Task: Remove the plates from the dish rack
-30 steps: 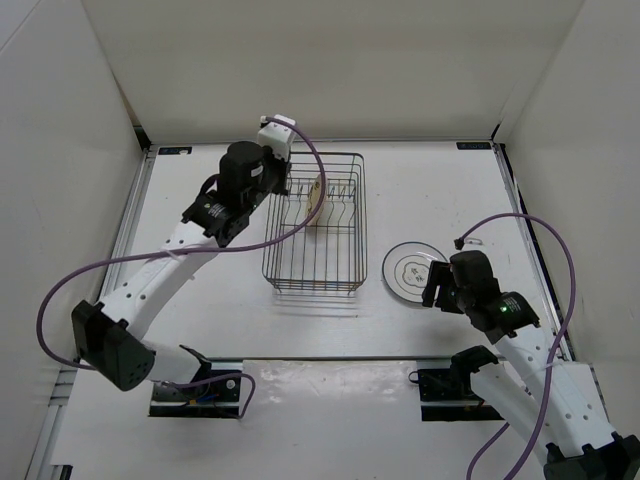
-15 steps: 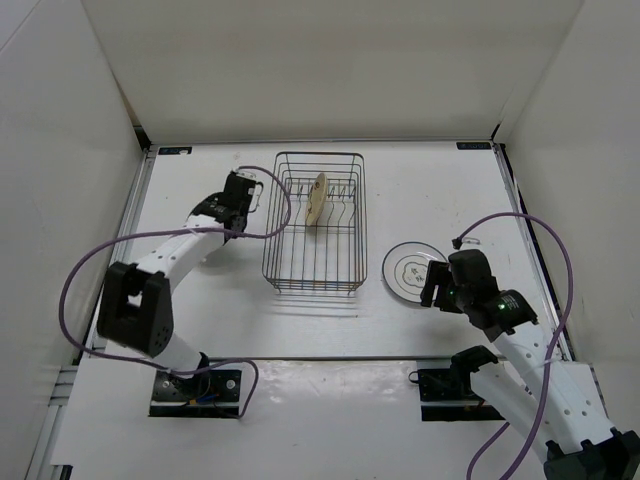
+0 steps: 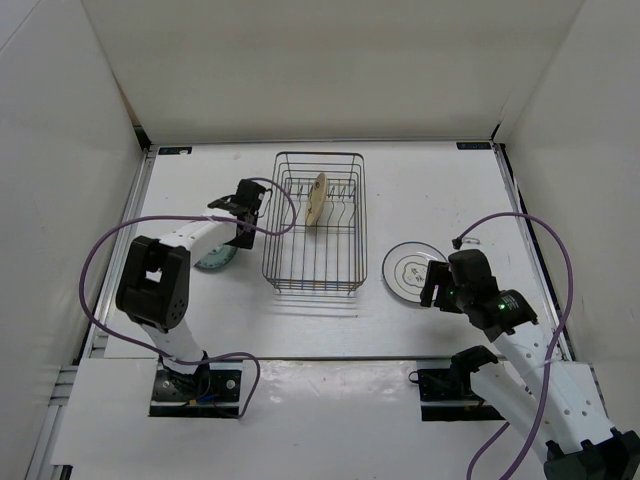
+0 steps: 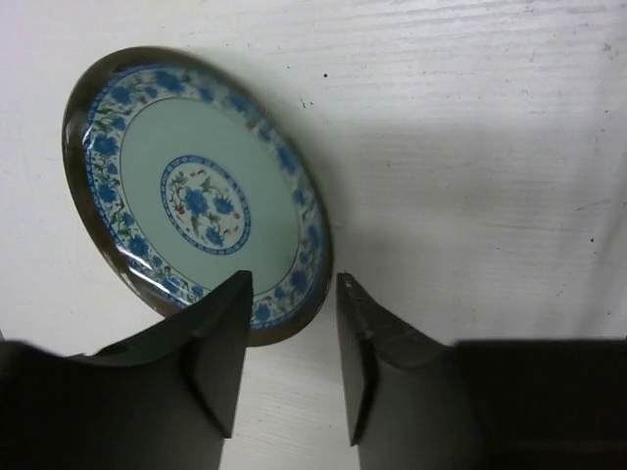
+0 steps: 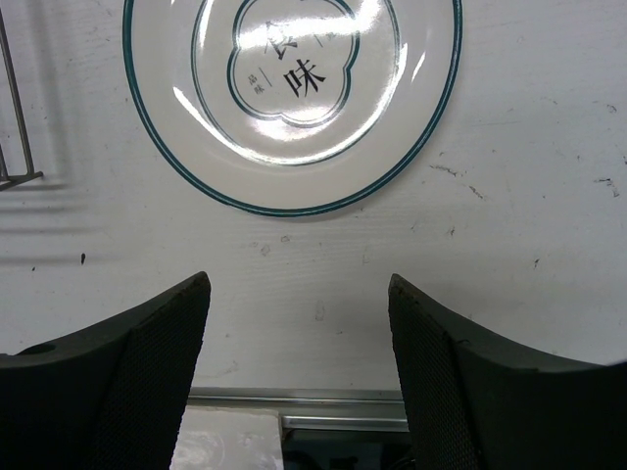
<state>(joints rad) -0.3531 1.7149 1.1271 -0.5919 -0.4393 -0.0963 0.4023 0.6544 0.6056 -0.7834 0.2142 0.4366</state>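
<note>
The blue-teal plate [image 3: 213, 261] lies on the table left of the dish rack [image 3: 314, 289], partly under my left arm. In the left wrist view this plate [image 4: 191, 191] lies just ahead of my left gripper [image 4: 292, 284], which is open, with bare table between the jaws. In the top view the left gripper [image 3: 238, 236] is low beside the rack. The cream-tan plate [image 3: 316, 200] stands on edge inside the rack. The white plate [image 3: 410, 270] lies flat right of the rack. My right gripper [image 3: 433, 285] is open and empty at its near right edge; the plate [image 5: 292, 88] lies ahead of the right gripper [image 5: 299, 294].
White walls enclose the table on three sides. A rack corner [image 5: 15, 117] shows at the left of the right wrist view. A metal rail [image 5: 343, 397] runs along the table's near edge. Purple cables loop over both arms.
My left arm swung from the rack's far left corner down to the table left of the rack. The blue-teal plate now lies there, let go. The right arm has not moved.
</note>
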